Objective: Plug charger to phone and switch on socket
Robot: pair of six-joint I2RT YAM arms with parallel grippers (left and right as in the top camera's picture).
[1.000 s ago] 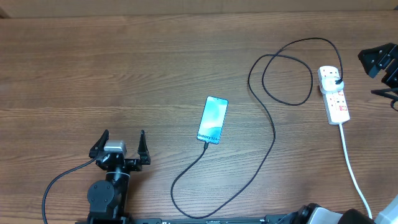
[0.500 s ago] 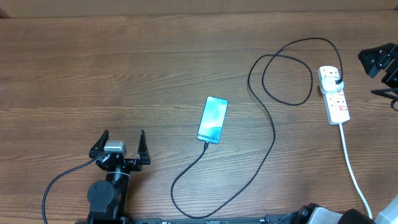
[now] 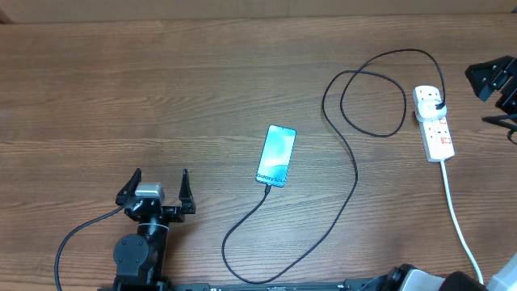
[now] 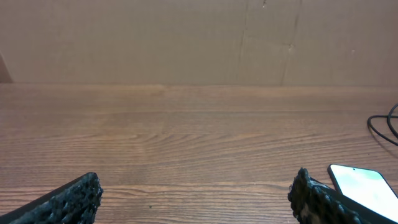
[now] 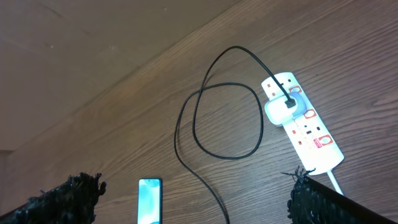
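The phone (image 3: 276, 155) lies near the table's middle, its blue-cyan screen up; it also shows in the right wrist view (image 5: 150, 200) and at the left wrist view's right edge (image 4: 364, 186). The thin black charger cable (image 3: 353, 174) runs from the phone's near end in loops to a plug head (image 3: 437, 106) seated in the white socket strip (image 3: 435, 123) at the right; the strip also shows in the right wrist view (image 5: 305, 122). My left gripper (image 3: 156, 187) is open and empty, left of the phone. My right gripper (image 5: 196, 199) is open, raised high at the right.
The strip's white cord (image 3: 457, 218) runs toward the table's front right edge. A brown wall (image 4: 199, 37) stands behind the table's far edge. The right arm's black body (image 3: 494, 81) sits at the right edge.
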